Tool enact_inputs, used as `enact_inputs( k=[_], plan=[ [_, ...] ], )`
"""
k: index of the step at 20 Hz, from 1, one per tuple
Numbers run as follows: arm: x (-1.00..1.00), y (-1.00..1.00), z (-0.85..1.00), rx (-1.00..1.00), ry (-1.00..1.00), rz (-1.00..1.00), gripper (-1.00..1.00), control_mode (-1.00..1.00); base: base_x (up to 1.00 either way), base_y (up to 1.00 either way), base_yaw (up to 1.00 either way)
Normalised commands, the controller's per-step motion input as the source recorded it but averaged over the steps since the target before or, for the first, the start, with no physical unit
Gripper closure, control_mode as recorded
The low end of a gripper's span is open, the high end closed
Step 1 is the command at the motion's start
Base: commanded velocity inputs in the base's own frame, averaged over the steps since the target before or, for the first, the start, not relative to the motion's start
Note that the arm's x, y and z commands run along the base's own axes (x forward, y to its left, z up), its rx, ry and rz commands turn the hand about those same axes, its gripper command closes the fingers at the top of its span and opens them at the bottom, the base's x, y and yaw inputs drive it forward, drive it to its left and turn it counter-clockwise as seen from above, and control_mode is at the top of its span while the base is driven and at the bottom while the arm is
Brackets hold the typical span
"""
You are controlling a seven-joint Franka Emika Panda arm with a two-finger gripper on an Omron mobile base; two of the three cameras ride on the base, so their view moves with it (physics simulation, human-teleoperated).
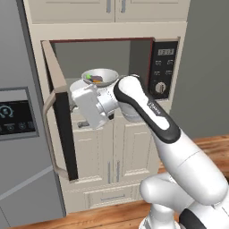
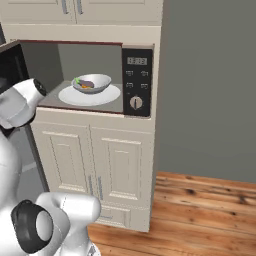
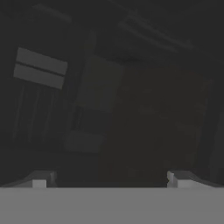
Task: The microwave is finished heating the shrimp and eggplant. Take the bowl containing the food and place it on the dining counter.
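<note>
So far you've only got the microwave (image 2: pixel 90 75) door (image 1: pixel 60 116) swung open; the bowl (image 2: pixel 92 83) sits on the white turntable plate (image 2: pixel 90 95) inside, untouched. Lifting it out and carrying it to the dining counter is all left. The eggplant (image 2: pixel 85 83) lies roughly left-right, green stem end left, shrimp (image 2: pixel 87 87) beside it. Your gripper (image 3: pixel 109 179) is spread wide, empty, close against the dark door glass

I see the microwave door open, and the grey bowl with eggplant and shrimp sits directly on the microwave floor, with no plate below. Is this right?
Not quite. The microwave door is open and the bowl holds the eggplant and shrimp, but the bowl rests on the flat white turntable plate, not directly on the floor. The right base view shows this clearly.
</note>
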Motion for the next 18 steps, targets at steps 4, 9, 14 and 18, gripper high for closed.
enact_inputs(
  k=[4, 9, 14, 18],
  plan=[
    [-0.04, -1.0, 0.21, 0.02, -0.03, -0.13, -1.0, -1.0, 0.0, 0.0, 0.0],
    [0.0, -1.0, 0.22, 0.0, -0.09, -0.18, -1.0, -1.0, 0.0, 0.0, 0.0],
    [0.0, -1.0, 0.07, -0.02, -0.06, -0.28, -1.0, -1.0, 0.0, 0.0, 0.0],
    [0.0, -1.0, 0.01, -0.01, 0.0, -0.41, -1.0, -1.0, 0.0, 0.0, 0.0]
  ],
)
